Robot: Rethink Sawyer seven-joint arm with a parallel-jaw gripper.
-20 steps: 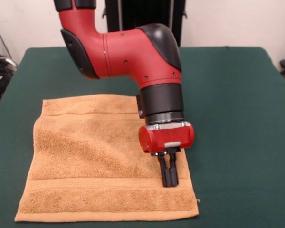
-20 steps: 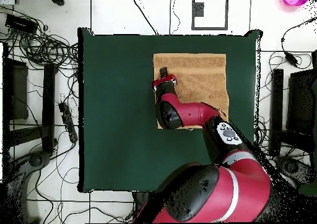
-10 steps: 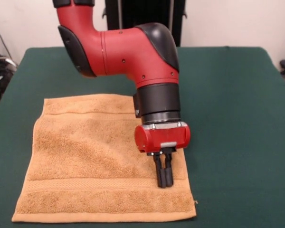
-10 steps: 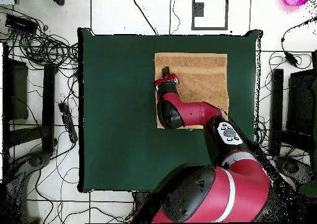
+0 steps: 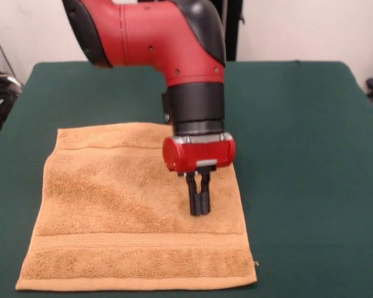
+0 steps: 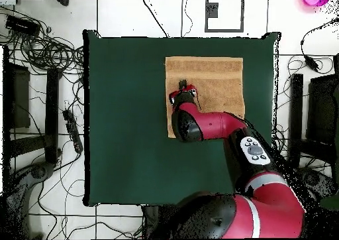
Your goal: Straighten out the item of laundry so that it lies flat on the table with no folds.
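Lying flat near one bench (image 5: 311, 124) edge: towel (image 5: 112, 211). Pointing down at towel, tips seemingly touching it: pincer (image 5: 198, 211), clenched, gripping nothing.

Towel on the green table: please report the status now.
Gripper shut, fingers together, tips over the towel, contact unclear. Towel spread flat on table, no folds visible. Nothing in the way.

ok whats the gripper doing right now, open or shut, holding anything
Gripper: shut, fingers pressed together above the towel, holding nothing.
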